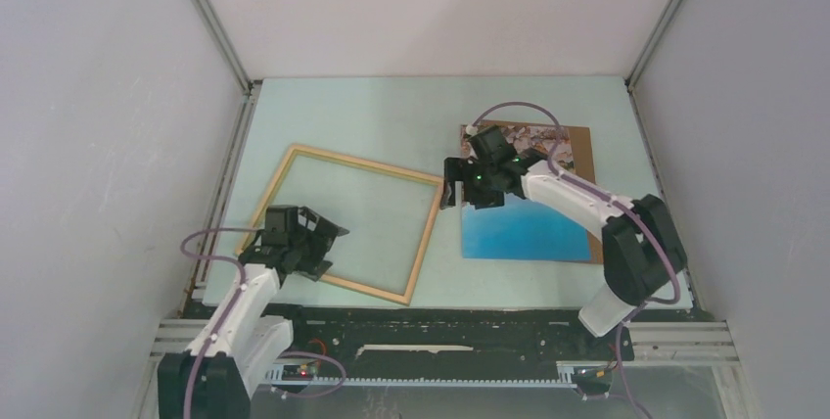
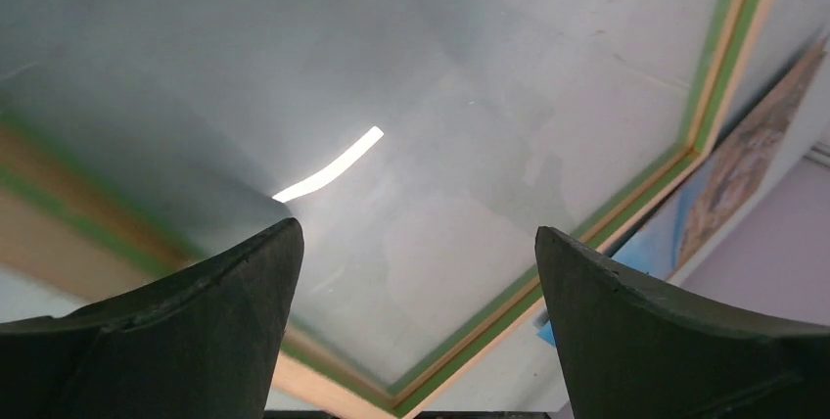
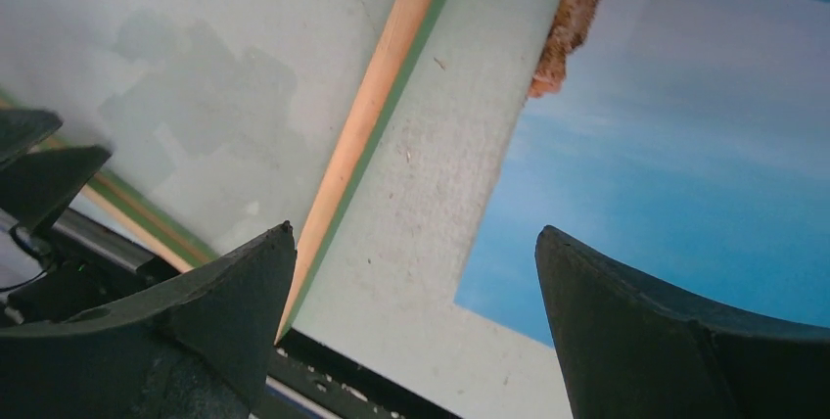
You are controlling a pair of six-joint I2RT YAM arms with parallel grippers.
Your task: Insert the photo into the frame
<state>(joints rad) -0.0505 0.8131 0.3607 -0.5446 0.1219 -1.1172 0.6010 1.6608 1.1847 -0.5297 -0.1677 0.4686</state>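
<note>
The frame [image 1: 427,238] lies flat, pale wood up, and the photo [image 1: 524,228] sits just off its right rail, resting on a brown board [image 1: 579,145]. The left gripper [image 1: 331,251] hangs over the frame's near-left corner, jaws spread wide, holding nothing. The right gripper [image 1: 450,187] hovers above the gap between the frame's right rail and the photo's edge — also wide open, also empty.

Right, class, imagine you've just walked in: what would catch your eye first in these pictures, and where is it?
The bright blue seaside photo stands out, lying flat at the right of the table on a brown board, the right hand open over its left edge. Left of it lies the pale wooden frame, skewed, the left hand open over its near-left side.
</note>
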